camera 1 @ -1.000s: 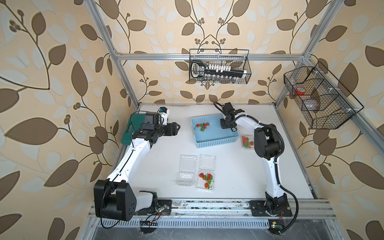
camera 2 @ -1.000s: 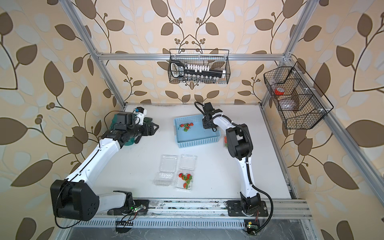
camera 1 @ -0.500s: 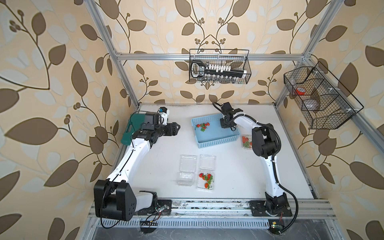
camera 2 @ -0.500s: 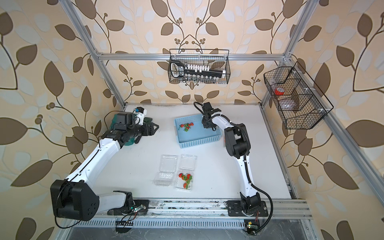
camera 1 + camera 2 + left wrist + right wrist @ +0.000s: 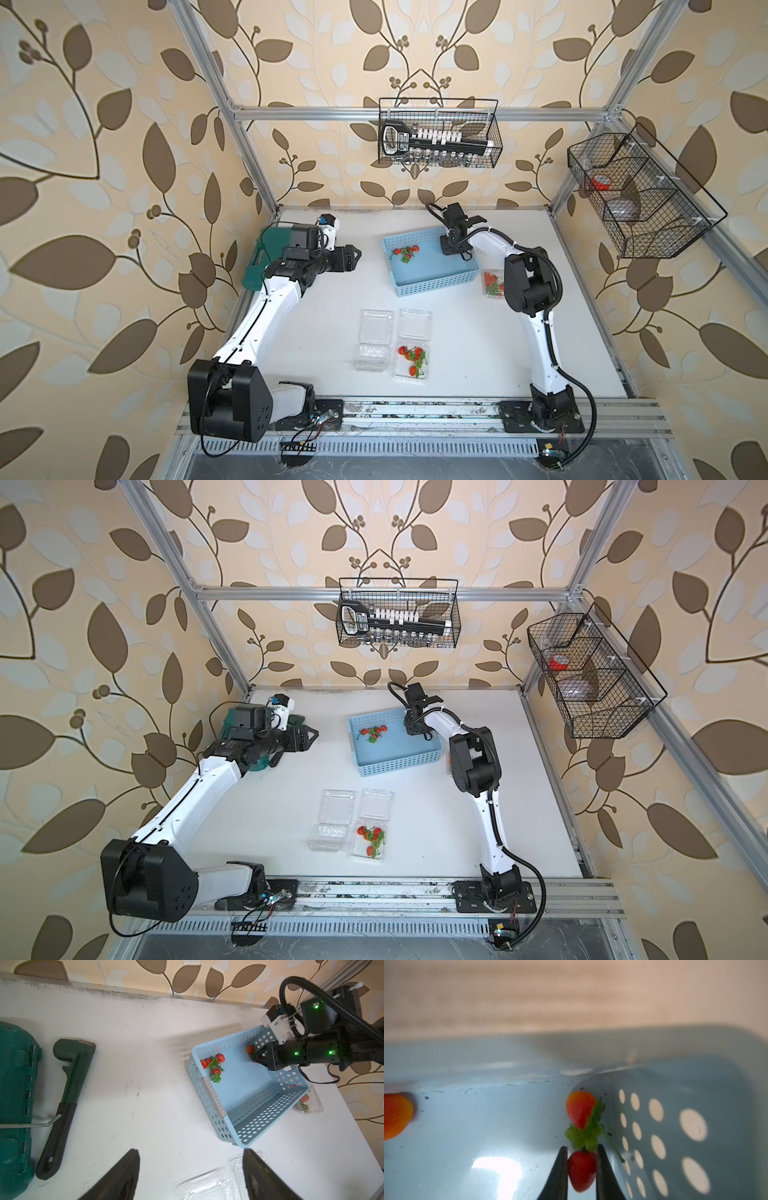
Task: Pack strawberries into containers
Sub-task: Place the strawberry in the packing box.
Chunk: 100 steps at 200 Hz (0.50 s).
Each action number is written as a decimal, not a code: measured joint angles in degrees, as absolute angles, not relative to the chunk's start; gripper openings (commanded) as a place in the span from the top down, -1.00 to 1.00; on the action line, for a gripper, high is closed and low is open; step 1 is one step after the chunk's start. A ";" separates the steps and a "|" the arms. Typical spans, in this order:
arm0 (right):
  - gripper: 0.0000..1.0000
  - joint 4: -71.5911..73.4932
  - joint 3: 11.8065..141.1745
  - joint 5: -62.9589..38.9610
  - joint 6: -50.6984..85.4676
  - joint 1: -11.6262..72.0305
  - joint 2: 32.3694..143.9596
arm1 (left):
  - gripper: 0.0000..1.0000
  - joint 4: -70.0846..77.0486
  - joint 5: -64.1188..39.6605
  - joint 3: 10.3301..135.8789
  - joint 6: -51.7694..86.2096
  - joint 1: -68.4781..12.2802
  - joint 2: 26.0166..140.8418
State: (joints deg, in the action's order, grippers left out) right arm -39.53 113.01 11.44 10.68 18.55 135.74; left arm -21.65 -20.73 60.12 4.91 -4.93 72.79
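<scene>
The basket (image 5: 436,283) is light blue plastic, rectangular, with smooth walls punched with round holes. In its far corner the right claw (image 5: 581,1147) is clamped on a glossy red strawberry (image 5: 581,1169), one dark tapered finger touching each side. A second strawberry (image 5: 580,1108) lies just past it, their green leafy caps touching, close against the perforated wall. A small cluster of strawberries (image 5: 405,252) sits at the basket's left end, and the floor between them and the far corner's pair is bare.

Near the basket's front side stand two clear, ribbed clamshell containers with lids flung open: one (image 5: 414,325) holds several berries, the one (image 5: 372,357) beside it holds none. A third container (image 5: 318,1103) with berries lies just beside the basket's right end, partly hidden by the right arm.

The left claw (image 5: 190,1150) hangs with fingers wide apart, holding nothing, over the open white tabletop (image 5: 332,311) to the basket's left. Farther left lie a dark wrench (image 5: 64,1105) and a green moulded case (image 5: 14,1095).
</scene>
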 measured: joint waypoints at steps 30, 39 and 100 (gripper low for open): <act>0.95 -40.07 113.01 10.26 10.66 18.46 134.89 | -0.59 -21.67 -20.73 60.12 4.93 -4.93 72.79; 0.95 -40.36 113.01 10.07 10.66 18.46 134.21 | -0.59 -21.65 -20.73 60.12 4.93 -4.93 72.79; 0.94 -40.36 110.37 7.84 10.66 18.35 126.58 | -0.59 -21.65 -20.73 60.12 4.93 -4.93 72.79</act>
